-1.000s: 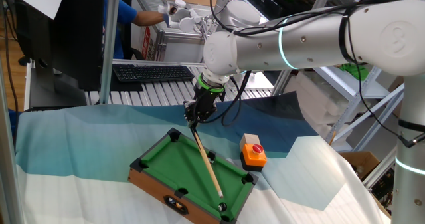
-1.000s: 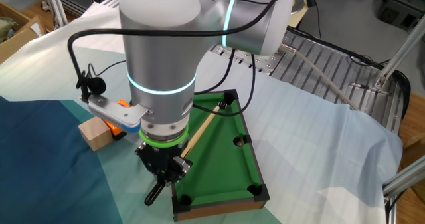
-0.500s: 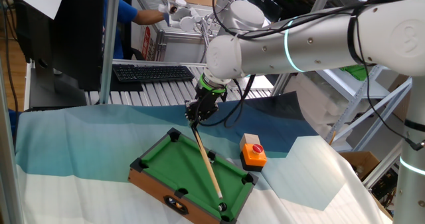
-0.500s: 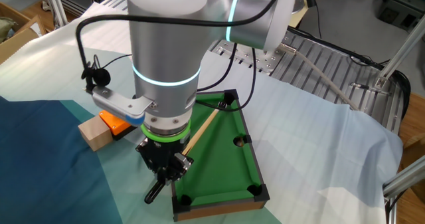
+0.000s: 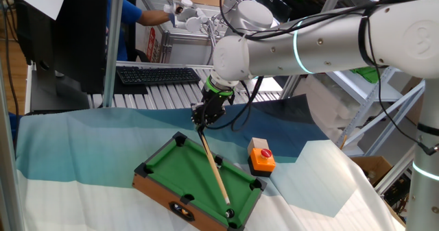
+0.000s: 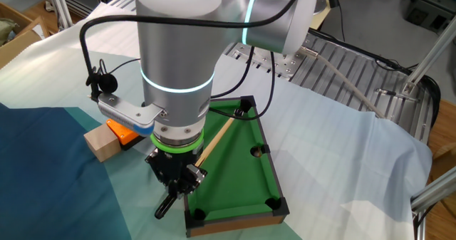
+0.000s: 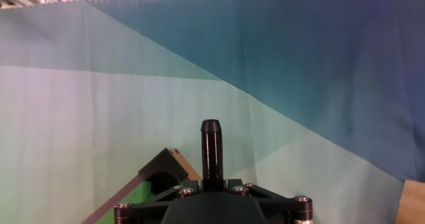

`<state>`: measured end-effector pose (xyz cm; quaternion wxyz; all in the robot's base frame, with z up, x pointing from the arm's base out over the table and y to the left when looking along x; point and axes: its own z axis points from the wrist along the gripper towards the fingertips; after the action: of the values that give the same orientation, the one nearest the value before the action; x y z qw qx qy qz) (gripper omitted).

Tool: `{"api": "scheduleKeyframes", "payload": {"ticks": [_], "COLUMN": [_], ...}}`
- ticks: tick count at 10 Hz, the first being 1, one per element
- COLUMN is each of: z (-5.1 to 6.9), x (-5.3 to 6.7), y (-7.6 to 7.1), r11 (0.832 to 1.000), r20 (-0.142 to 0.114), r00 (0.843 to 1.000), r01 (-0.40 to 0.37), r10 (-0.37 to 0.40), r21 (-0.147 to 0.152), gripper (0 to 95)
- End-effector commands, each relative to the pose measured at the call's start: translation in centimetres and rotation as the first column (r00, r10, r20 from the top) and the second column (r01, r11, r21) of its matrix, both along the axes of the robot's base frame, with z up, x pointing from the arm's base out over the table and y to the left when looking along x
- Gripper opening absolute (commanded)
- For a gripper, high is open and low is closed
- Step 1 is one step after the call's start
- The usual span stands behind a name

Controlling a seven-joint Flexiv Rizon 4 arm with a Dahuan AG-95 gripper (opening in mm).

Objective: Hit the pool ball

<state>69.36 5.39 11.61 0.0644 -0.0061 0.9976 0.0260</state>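
One pool ball (image 5: 230, 213) | far corner | claw (image 5: 201, 120) opposite end

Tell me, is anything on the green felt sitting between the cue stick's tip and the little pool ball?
Nothing visible does. The gripper holds the cue stick at its upper end, and the stick slants down across the pool table, its tip right by the pool ball near the corner pocket, with only bare felt between them.

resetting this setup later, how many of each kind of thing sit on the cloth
mini pool table: 1
cue stick: 1
pool ball: 1
orange button box: 1
wooden block: 1
total: 5
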Motion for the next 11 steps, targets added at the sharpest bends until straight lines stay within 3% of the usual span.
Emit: {"api": "scheduleKeyframes", "payload": {"ticks": [1, 3, 4, 5, 7, 9, 11], "z": [-0.4, -1.3, -1.9, -2.0, -1.2, -0.1, 0.6], "x": [-0.7, -2.2, -3.6, -4.0, -2.6, -0.4, 0.8], "y": [0.0, 0.3, 0.7, 0.7, 0.3, -0.3, -0.6], "r11": [1.000, 1.000, 1.000, 1.000, 1.000, 1.000, 1.000], "r20": [0.000, -0.001, -0.005, -0.024, -0.055, -0.072, -0.082], "r00": [1.000, 1.000, 1.000, 0.999, 0.998, 0.997, 0.996], "r01": [0.002, 0.015, 0.023, 0.030, 0.026, 0.015, 0.020], "r10": [-0.002, -0.015, -0.023, -0.030, -0.026, -0.015, -0.020], "r21": [0.000, 0.002, -0.003, -0.004, -0.002, -0.004, 0.000], "gripper": [0.0, 0.0, 0.0, 0.0, 0.0, 0.0, 0.0]}}
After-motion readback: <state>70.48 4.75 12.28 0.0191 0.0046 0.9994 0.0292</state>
